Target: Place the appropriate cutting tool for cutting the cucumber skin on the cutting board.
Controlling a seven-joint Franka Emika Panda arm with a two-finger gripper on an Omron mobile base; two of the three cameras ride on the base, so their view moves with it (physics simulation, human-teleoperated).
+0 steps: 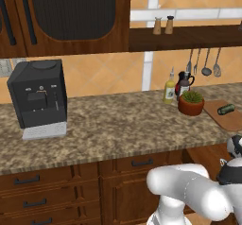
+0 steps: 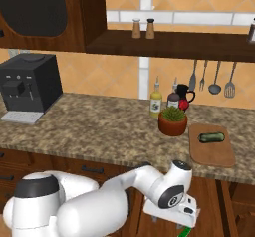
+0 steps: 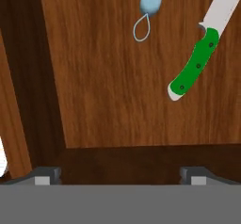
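Hand view: looking down into a wooden drawer (image 3: 117, 77), the pincer (image 3: 120, 173) hangs with its two dark tips spread wide, holding nothing. Near the far edge lies the small slender cutting tool with a light blue handle and a thin wire loop (image 3: 147, 11), partly cut off by the frame; just beside it, not touching, lies a green-handled knife with a pale blade (image 3: 200, 58). For skin, the light blue tool appears the apt choice, the knife the distractor. It is judged light, rigid and smooth; the handle offers the broadest surface for the fingers, while the wire loop looks too thin to pinch securely. Right base view: on the speckled stone counter (image 2: 99, 126) rests the flat reddish-brown wooden cutting board (image 2: 211, 154), carrying the short dark green cucumber (image 2: 211, 137), beside a leafy plant in a terracotta pot (image 2: 173, 121).
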